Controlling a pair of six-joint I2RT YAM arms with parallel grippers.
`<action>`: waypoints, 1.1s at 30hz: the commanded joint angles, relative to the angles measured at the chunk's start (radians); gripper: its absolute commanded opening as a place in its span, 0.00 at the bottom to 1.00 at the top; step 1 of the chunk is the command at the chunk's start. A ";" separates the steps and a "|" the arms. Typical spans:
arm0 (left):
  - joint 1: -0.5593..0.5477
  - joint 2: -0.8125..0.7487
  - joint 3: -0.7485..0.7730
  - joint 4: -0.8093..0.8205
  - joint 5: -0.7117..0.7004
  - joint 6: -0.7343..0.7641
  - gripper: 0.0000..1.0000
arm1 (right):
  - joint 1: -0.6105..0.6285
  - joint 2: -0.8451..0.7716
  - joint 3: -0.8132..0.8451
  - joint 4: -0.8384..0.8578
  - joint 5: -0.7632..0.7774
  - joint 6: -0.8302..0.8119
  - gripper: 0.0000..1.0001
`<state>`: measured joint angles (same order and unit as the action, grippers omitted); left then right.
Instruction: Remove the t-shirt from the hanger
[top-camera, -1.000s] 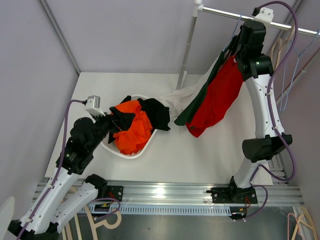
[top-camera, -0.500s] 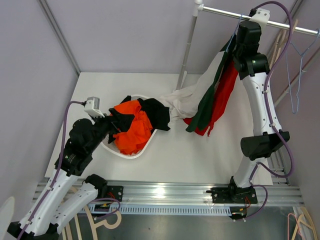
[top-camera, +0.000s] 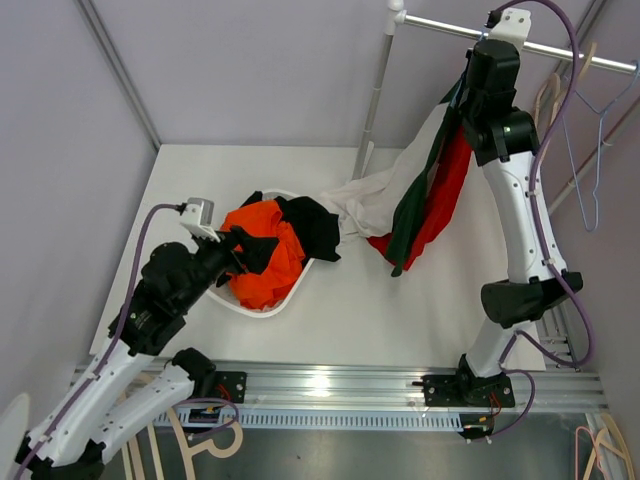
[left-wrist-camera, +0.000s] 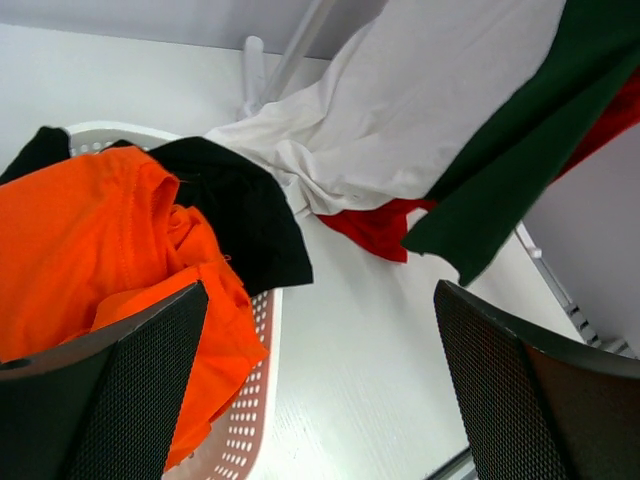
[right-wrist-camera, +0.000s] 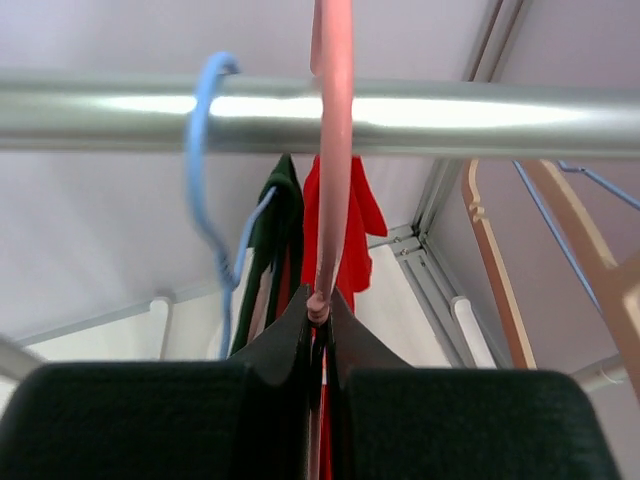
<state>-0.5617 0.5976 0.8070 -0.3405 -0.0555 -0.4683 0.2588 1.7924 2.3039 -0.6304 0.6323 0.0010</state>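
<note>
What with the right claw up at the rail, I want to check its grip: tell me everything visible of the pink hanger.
Of the pink hanger only a smooth, glossy stem shows, plastic by its look, in the right wrist view. It stands upright, crosses the metal rail and leaves the frame's top. Its lower end is pinched in the shut right claw. A red t-shirt hangs beyond it.

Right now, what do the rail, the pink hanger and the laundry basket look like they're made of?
The rail looks like bare polished metal, judging by its bright streak of reflected light. The pink hanger is probably smooth plastic, evenly coloured with a soft sheen; coated wire is possible. The basket looks like white matte moulded plastic with rows of holes.
</note>
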 joint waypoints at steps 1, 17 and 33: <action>-0.113 0.031 0.081 0.032 -0.105 0.118 0.99 | 0.058 -0.145 0.000 0.078 0.062 -0.055 0.00; -0.858 0.416 0.270 0.464 -0.512 0.791 1.00 | 0.163 -0.445 -0.258 -0.048 0.276 0.132 0.00; -0.978 0.761 0.409 0.795 -0.445 1.031 0.99 | 0.237 -0.467 -0.192 -0.150 0.187 0.221 0.00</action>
<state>-1.5455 1.3327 1.1168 0.3527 -0.5335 0.5270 0.4835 1.3628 2.0651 -0.8112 0.8265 0.1925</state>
